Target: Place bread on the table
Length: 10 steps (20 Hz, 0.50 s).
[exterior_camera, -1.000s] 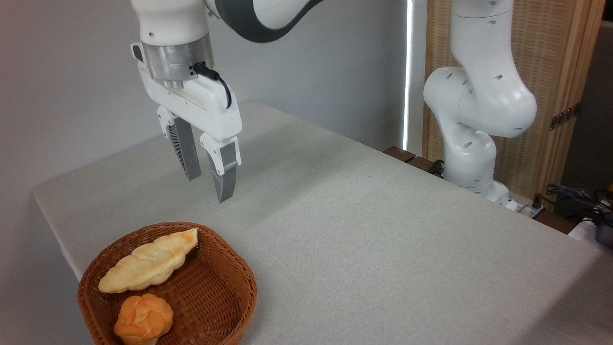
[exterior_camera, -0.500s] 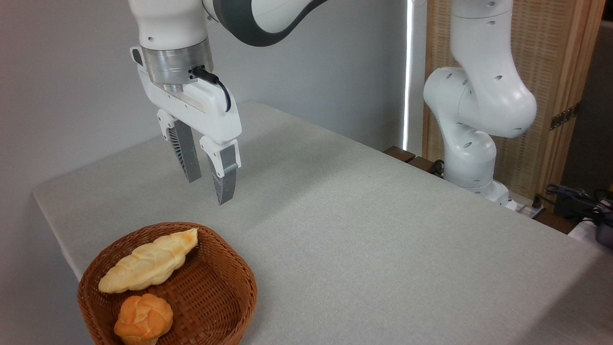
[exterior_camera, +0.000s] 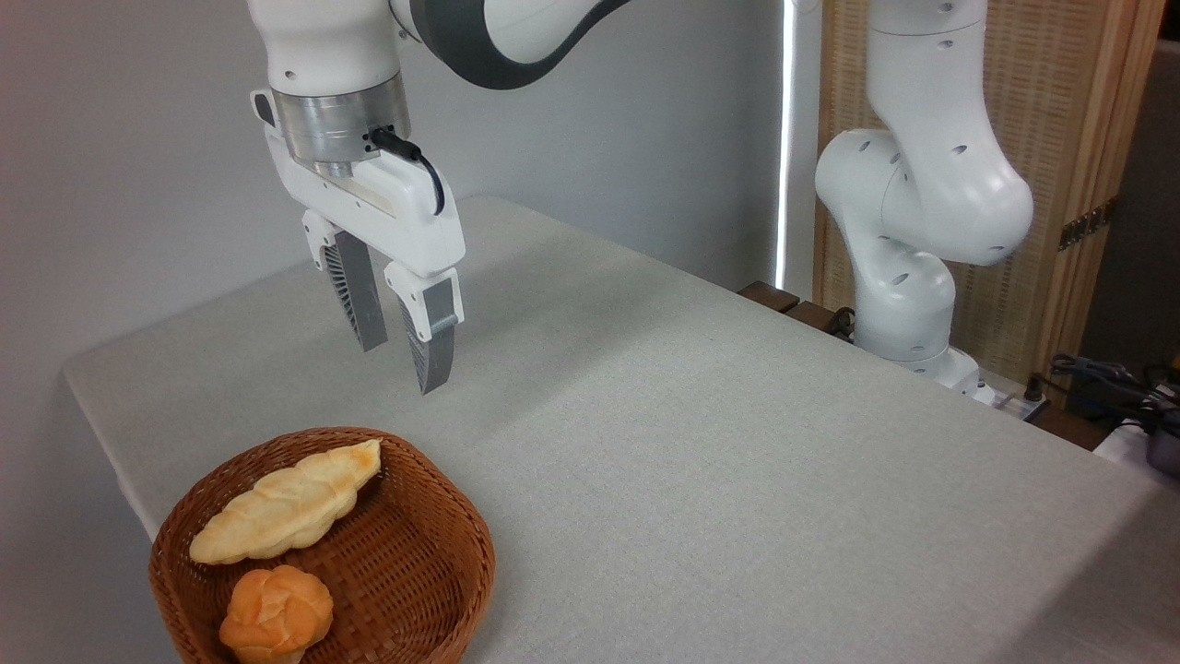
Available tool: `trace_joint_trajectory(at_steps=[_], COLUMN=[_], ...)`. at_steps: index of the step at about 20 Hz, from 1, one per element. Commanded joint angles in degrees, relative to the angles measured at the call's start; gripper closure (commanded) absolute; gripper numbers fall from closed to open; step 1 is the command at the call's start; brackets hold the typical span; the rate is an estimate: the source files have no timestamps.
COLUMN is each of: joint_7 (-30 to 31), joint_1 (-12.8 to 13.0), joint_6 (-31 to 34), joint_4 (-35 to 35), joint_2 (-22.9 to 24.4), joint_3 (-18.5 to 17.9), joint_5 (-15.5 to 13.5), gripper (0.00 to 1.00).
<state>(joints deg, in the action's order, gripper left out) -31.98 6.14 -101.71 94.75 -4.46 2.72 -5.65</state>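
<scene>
The bread point(exterior_camera: 287, 505) lies untouched in the basket point(exterior_camera: 433, 590), below and slightly left of the gripper point(exterior_camera: 399, 360), which has barely shifted over the last second, jaws parted and empty, so the pickup hasn't begun.

table point(exterior_camera: 701, 443): matt grey cloth, finely textured
basket point(exterior_camera: 433, 572): brown woven wicker, rough
bread point(exterior_camera: 286, 503): pale, matt braided crust
bun point(exterior_camera: 277, 611): orange, slightly shiny
gripper point(exterior_camera: 401, 364): glossy white plastic body, grey ribbed fingers, brushed metal collar
screen point(exterior_camera: 1060, 138) at 2 o'clock: woven panel, wood frame
</scene>
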Motion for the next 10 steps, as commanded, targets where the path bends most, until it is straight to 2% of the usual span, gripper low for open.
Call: trace_joint_trajectory(at_steps=[1,5,10], joint_7=[-0.7,-0.3,-0.3], joint_1=[0.4,0.4,0.3], joint_6=[-0.6,-3.1,-11.3], joint_4=[-0.7,-0.7,-0.7], joint_2=[-0.7,-2.1,-5.6], joint_3=[-0.5,-0.5,-0.5], joint_5=[0.3,-0.2,-0.4], gripper=[0.00,0.00,0.00])
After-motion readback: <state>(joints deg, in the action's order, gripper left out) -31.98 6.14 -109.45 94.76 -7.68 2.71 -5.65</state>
